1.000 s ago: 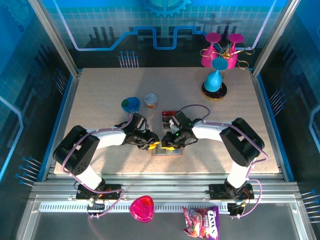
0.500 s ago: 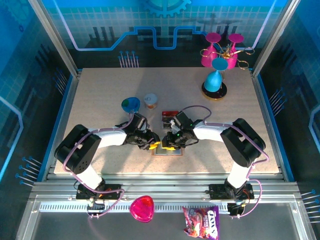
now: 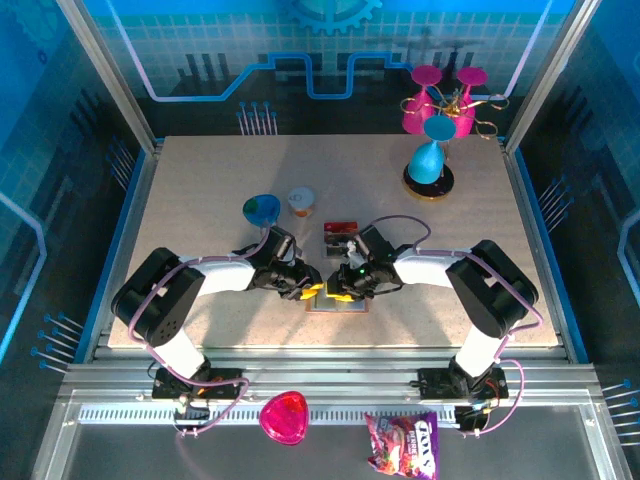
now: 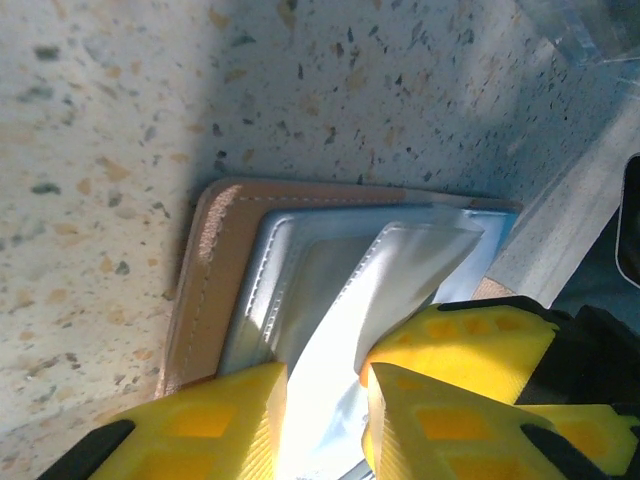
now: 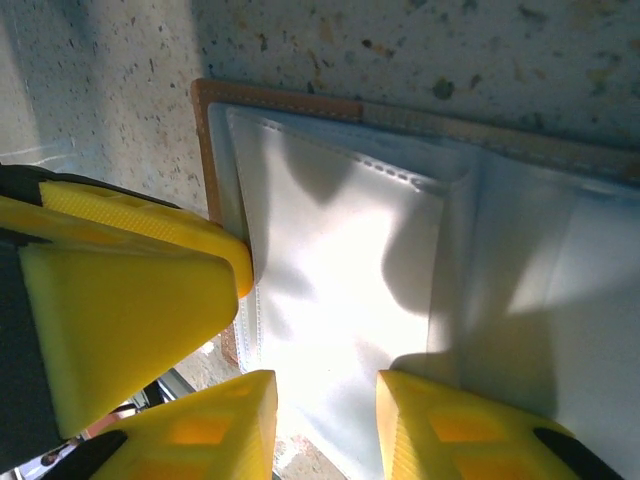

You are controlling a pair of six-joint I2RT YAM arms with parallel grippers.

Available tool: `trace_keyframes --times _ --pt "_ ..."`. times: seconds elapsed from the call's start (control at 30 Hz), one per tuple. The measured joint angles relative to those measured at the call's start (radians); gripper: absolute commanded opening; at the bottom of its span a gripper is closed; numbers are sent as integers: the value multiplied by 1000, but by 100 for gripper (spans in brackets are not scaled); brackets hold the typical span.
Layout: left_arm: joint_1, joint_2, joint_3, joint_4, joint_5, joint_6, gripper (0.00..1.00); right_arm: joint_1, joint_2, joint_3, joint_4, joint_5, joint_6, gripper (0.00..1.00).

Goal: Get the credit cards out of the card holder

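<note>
Since a second before, the right arm's wrist had slid a little to the right, while the left arm kept its pose. From above, the card holder (image 3: 333, 304) lay open on the table (image 3: 200, 200) near its front edge. The left gripper (image 3: 309, 290) and right gripper (image 3: 336, 293) met over it, close together. A dark card with red bands (image 3: 340, 228) lay on the table just behind the right wrist, apart from the holder.

In the left wrist view, the left gripper (image 4: 325, 400) had its yellow fingers (image 4: 200, 415) parted around a raised flap of the holder's (image 4: 205, 290) pale lining.

In the right wrist view, the right gripper (image 5: 328, 430) stood with its jaws narrowly parted over the bright lining of the holder (image 5: 340, 105). Whether they gripped it could not be told. A finger of the left gripper (image 5: 120, 260) touched the holder's left edge.
</note>
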Motion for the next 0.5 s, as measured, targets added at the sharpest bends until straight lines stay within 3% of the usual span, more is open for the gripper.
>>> trace_keyframes --times 0.5 --pt "-3 0 14 -16 0 0 33 -34 -18 -68 85 -26 30 32"
